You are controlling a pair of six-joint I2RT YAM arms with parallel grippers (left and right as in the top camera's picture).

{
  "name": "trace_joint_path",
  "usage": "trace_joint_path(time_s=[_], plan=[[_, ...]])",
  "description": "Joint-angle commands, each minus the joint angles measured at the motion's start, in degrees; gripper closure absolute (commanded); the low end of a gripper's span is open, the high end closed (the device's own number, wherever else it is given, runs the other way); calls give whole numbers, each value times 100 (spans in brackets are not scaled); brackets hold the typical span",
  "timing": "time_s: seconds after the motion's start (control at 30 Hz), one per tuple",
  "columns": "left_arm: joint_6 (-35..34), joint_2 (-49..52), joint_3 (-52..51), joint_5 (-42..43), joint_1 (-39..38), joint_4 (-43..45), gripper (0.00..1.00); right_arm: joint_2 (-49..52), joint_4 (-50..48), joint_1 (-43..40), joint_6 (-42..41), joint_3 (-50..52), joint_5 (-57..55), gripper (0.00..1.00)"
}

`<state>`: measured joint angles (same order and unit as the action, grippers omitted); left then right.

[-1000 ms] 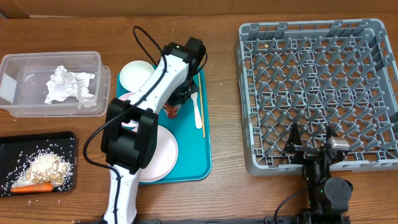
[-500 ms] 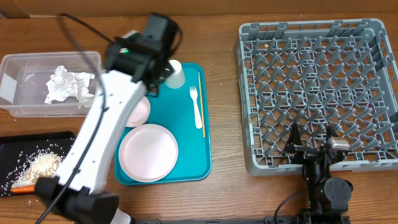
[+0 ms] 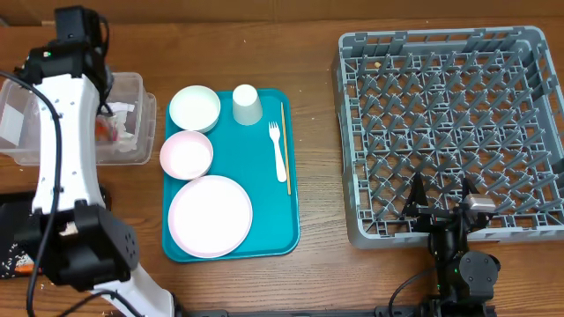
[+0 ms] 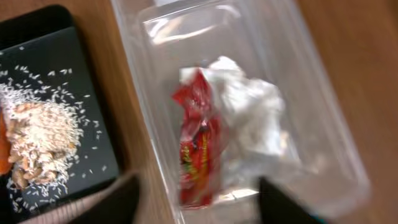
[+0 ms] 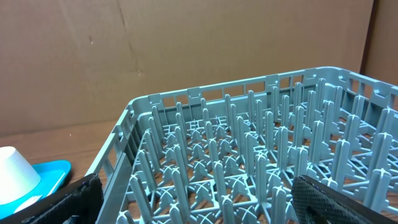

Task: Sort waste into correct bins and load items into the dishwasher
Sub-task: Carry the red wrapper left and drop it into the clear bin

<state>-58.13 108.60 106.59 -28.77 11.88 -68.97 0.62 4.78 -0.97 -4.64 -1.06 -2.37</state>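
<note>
The left claw (image 4: 202, 200) hangs over the clear tub (image 4: 134, 68) with its two fingers apart and nothing between them. Directly beneath it the red wrapper (image 4: 198, 158) is dropping into the tub, its long axis running away from the claw, in the air above the crumpled white napkin (image 4: 252, 115). The wrist view is blurred, so just where the wrapper will settle is hard to say. Off to one side of the claw, outside the tub, sits the black tray (image 4: 56, 43) with its heap of rice (image 4: 40, 137).

Across the table the right claw (image 5: 193, 200) rests at the near edge of the grey dish rack (image 3: 445, 132), fingers spread wide and empty, the pegs rising just ahead of it.

With the waste almost binned, the dishes look to be next. They all sit on the teal tray (image 3: 273, 202), to the left claw's right and between the two claws: the plate (image 3: 210, 216), two bowls (image 3: 195, 107) (image 3: 186, 154), the cup (image 3: 248, 104), the fork (image 3: 278, 151) and the wooden stick (image 3: 283, 113). Fork and stick lie side by side, their length pointing away from the robot, on the tray's rack-ward side. The left arm seems the nearer to all of them but the fork and stick; the rack lies beyond, by the right claw.
</note>
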Motion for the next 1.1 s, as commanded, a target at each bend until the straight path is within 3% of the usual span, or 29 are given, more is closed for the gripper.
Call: trace_joint_path(time_s=[0.0,0.1,0.3,0.37,0.5,0.6,0.73,0.8,1.07], plan=[[153,278,17,-122,262,2,19,-46,-20,37,15,61,-55,0],[675,201,20,118,315,-63,18,-46,-20,37,13,61,-55,0],[1176,-365,20,1784,109,-72,20,-46,-20,37,13,61,-55,0],[1639,-590,20,2385,-190,-42,20,-46,-20,37,13,61,-55,0],[2345,-713,20,2758,-1054,-352,20,-46,-20,37,13,61,-55,0],[2791,-638,-33,2763,-1976,-612,19,-46,-20,37,13,61,-55,0],[2811,-404,-44,2457,-3040,-337,14,-46,-20,37,13,61,-55,0],[2811,-236,-44,2256,-3386,-81,0,-46,-20,37,13,61,-55,0],[2811,431,-44,2133,-3698,-68,0,-46,-20,37,13,61,-55,0]])
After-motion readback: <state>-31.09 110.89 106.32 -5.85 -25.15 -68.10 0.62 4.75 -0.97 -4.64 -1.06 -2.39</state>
